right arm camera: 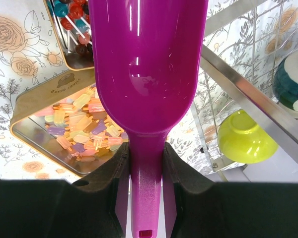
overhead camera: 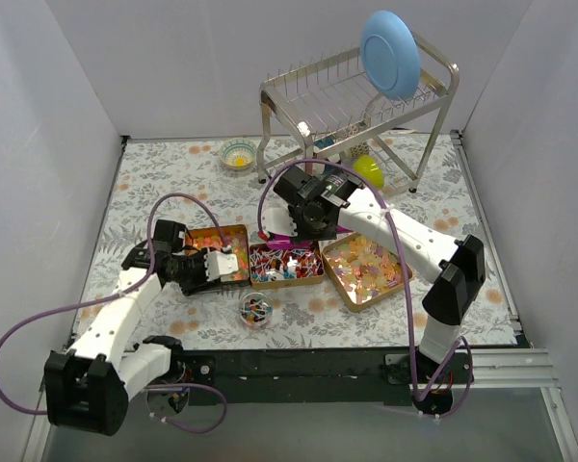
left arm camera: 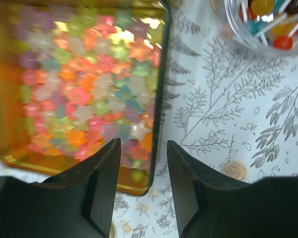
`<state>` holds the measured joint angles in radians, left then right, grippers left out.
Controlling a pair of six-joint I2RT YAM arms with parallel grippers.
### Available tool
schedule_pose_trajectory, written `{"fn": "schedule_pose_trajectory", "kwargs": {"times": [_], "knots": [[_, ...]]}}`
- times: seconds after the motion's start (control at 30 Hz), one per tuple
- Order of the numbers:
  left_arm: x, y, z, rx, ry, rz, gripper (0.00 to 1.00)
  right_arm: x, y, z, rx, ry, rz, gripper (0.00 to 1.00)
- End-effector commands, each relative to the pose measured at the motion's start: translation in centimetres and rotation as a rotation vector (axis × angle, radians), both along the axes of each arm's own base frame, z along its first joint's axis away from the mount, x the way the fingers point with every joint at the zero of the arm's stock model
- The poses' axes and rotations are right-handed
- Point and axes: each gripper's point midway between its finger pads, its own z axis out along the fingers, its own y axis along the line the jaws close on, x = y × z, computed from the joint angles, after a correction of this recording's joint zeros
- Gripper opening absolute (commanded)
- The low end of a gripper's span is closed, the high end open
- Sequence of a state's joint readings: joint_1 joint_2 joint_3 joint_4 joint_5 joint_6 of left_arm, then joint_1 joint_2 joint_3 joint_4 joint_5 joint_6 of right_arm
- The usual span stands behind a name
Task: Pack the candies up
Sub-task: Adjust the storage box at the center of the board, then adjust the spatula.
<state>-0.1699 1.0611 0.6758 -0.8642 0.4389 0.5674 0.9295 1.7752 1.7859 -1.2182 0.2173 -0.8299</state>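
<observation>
Candies fill three gold tins: star-shaped gummies in the left tin (overhead camera: 212, 241), red-blue-white ones in the middle tin (overhead camera: 286, 263), orange-pink pieces in the right tin (overhead camera: 364, 269). My left gripper (overhead camera: 233, 262) is open and empty; in the left wrist view its fingers (left arm camera: 102, 183) straddle the near corner wall of the star candy tin (left arm camera: 84, 79). My right gripper (overhead camera: 299, 223) is shut on the handle of a magenta scoop (right arm camera: 149, 74), which is empty and held above the back edge of the middle tin.
A small glass bowl (overhead camera: 255, 309) with lollipops stands in front of the tins; it also shows in the left wrist view (left arm camera: 268, 25). A steel dish rack (overhead camera: 352, 101) with a blue plate (overhead camera: 390, 53) stands behind, with a yellow-green bowl (overhead camera: 369, 170) under it and a patterned bowl (overhead camera: 237, 153) to its left.
</observation>
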Motion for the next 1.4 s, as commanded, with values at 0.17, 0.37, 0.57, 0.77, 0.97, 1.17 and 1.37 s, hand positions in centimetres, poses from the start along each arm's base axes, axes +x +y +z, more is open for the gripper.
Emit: {"fn": "schedule_pose_trajectory", "kwargs": {"times": [0.17,0.37,0.57,0.77,0.97,1.17,1.37], "knots": [[4.7,-3.5,14.1,-0.524,0.004,0.509,0.44,0.7,3.2,2.3,0.06,-0.062,0.083,0.01],[5.0,-7.1,15.5,-0.835,0.426,0.614,0.46,0.6,5.5,3.2,0.103,-0.067,0.115,0.01],[5.1,-8.2,14.9,-0.899,0.555,0.611,0.47,-0.1,7.2,3.8,0.131,-0.088,0.15,0.01],[6.0,-8.1,13.7,-0.887,0.58,0.658,0.47,-1.1,9.5,4.5,0.178,-0.095,0.186,0.01],[6.6,-8.0,12.4,-0.868,0.578,0.697,0.46,-2.2,12.9,7.5,0.324,-0.096,0.228,0.01],[6.8,-7.2,11.6,-0.841,0.533,0.764,0.44,-3.1,14.9,9.8,0.46,-0.091,0.302,0.01],[7.0,-5.7,11.7,-0.835,0.445,0.858,0.46,-5.2,16.4,11.5,0.573,-0.044,0.424,0.01]]}}
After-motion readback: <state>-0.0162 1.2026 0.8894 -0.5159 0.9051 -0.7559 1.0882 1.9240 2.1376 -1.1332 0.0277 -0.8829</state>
